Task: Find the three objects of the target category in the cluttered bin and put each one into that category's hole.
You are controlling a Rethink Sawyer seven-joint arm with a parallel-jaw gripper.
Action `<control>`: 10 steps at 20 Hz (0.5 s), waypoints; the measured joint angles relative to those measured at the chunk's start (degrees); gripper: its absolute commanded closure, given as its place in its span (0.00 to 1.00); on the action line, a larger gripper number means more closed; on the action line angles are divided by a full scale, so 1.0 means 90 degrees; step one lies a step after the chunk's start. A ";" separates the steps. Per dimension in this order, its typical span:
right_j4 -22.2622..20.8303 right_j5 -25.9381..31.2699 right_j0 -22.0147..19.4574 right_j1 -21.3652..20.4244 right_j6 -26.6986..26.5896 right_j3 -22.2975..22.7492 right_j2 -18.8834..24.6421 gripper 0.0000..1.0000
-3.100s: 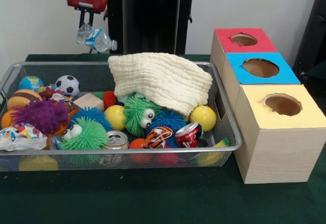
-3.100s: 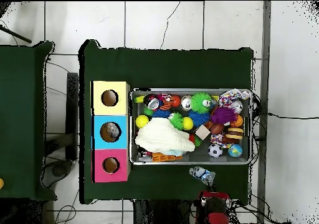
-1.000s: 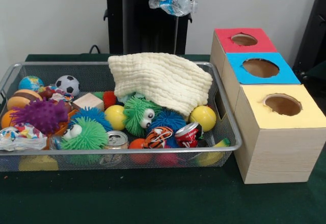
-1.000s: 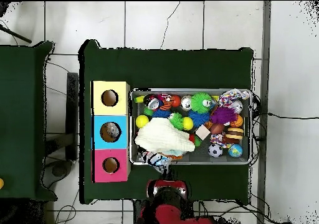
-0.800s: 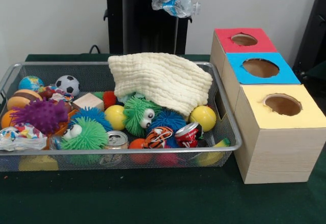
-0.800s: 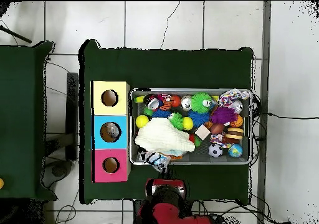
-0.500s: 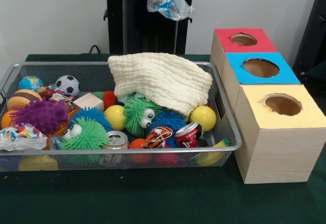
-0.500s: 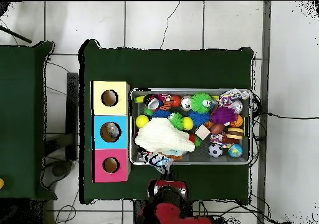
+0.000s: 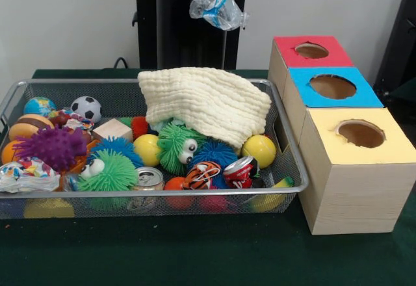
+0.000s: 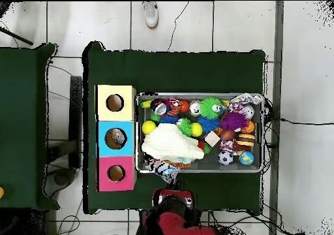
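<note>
Front camera faces the bin (image 9: 156, 144); overhead looks straight down on it (image 10: 199, 170)

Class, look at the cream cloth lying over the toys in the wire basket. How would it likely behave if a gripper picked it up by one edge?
The cream cloth drapes over the toys beneath and sags at its edges, so it is probably floppy and would hang down. It looks thick and quilted, yet likely light. Its lower edge touches the green fuzzy toy, which might get dragged along.

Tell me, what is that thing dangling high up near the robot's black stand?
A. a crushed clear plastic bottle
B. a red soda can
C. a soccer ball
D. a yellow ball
A: a crumpled clear plastic bottle with a blue label hangs in the air above the far rim of the bin.
</note>
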 measured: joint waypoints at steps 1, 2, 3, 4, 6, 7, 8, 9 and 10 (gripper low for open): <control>0.0025 0.0001 0.0084 0.0034 0.0000 -0.0020 -0.0062 1.00; 0.0068 0.0001 0.0202 0.0090 0.0000 -0.0050 -0.0147 1.00; 0.0094 0.0001 0.0258 0.0119 0.0000 -0.0064 -0.0189 1.00; 0.0157 0.0001 0.0380 0.0182 0.0000 -0.0101 -0.0281 1.00; 0.0296 0.0001 0.0555 0.0303 0.0000 -0.0177 -0.0445 1.00; 0.0347 0.0000 0.0609 0.0343 0.0000 -0.0204 -0.0502 1.00; 0.0390 0.0001 0.0653 0.0380 0.0000 -0.0227 -0.0545 1.00; 0.0431 0.0000 0.0696 0.0415 0.0000 -0.0248 -0.0588 1.00; 0.0452 0.0001 0.0717 0.0432 0.0000 -0.0258 -0.0609 1.00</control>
